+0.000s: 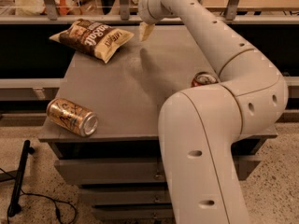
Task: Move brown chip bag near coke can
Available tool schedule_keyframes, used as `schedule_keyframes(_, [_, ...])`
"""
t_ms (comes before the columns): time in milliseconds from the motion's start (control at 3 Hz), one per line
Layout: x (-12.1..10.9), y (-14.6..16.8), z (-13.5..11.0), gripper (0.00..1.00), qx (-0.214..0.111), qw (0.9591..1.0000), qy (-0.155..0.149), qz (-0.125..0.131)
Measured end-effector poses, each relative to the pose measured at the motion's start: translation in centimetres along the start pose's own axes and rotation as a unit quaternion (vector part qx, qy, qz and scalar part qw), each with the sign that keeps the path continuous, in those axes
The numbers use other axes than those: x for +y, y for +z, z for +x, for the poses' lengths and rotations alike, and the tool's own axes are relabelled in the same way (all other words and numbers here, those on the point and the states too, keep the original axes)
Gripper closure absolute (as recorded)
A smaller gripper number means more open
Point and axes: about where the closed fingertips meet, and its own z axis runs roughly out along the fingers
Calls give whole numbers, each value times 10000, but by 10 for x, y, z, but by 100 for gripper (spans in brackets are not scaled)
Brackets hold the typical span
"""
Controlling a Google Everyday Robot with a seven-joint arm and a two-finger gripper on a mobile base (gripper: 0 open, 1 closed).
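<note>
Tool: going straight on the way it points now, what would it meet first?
Probably the brown chip bag: the tool, open above the far edge of the table, seems to point toward it, leftward in the view. Depth is unclear, so it might pass above the bag.

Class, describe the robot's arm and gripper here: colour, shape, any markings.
The arm is off-white: thick rounded tubes, bulging joints, small dark round holes along the shells, no loose cables showing. The gripper, over the far edge of the table beside the brown chip bag, has two flat, pale cream fingers.
</note>
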Motion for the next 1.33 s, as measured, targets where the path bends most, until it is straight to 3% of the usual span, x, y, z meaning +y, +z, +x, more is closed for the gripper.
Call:
schedule_keyframes(333, [3, 2, -23, 0, -386, 9993, 6, 10])
schedule_keyframes(667, [5, 2, -45, 17, -728, 9973, -6, 27])
schedule_keyframes(1000, [8, 1, -66, 16, -1024, 9947, -53, 4])
schedule_keyframes(1333, [12, 0, -73, 0, -1124, 9936, -134, -48])
